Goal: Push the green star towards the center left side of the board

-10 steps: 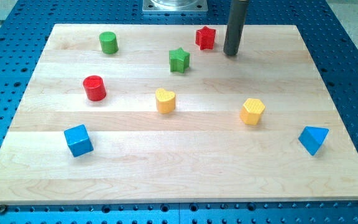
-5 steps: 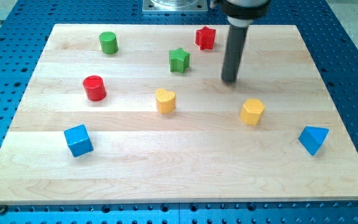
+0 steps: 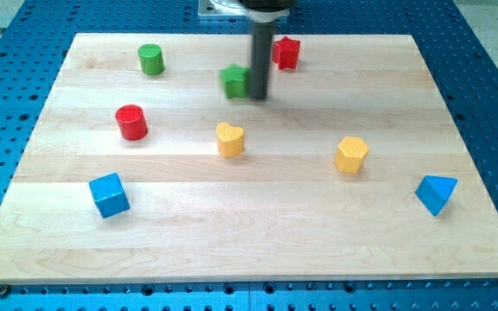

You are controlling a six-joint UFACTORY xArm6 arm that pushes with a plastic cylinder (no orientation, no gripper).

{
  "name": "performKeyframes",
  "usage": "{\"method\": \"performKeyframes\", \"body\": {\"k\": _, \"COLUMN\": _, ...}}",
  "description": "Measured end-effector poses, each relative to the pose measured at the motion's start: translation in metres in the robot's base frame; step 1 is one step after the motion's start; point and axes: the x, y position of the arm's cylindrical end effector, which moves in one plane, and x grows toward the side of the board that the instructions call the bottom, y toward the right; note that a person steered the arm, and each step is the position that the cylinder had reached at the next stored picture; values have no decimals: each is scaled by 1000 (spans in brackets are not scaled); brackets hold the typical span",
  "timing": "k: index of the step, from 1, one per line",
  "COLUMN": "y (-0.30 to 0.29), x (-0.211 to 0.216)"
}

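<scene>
Camera view: my tip (image 3: 258, 95) is now pressing the green star's (image 3: 235, 81) right side, upper centre of the frame.
Having swung left, I am nudging it leftward over the counter (image 3: 258, 225); no claw here to open or close.

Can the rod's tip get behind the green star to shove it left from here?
Probably yes: my tip already sits against the green star's right side, with nothing between them and open board to the star's left.

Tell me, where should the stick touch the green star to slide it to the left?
Push on the green star's right-hand side, moving toward the view's left. My tip sits right there already, against that side. The star lies flat and low, so a push on its side should probably slide it without tipping.
</scene>
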Motion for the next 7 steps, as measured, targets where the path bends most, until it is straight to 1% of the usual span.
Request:
{"method": "performKeyframes", "body": {"k": 1, "y": -69, "x": 15}}
{"method": "performKeyframes", "body": {"k": 2, "y": 17, "x": 20}}
{"method": "performKeyframes", "body": {"k": 3, "y": 55, "x": -14}}
{"method": "performKeyframes", "body": {"k": 4, "y": 40, "x": -32}}
{"method": "performKeyframes", "body": {"k": 5, "y": -32, "x": -26}}
{"method": "performKeyframes", "body": {"k": 6, "y": 25, "x": -31}}
{"method": "performKeyframes", "body": {"k": 7, "y": -25, "x": -60}}
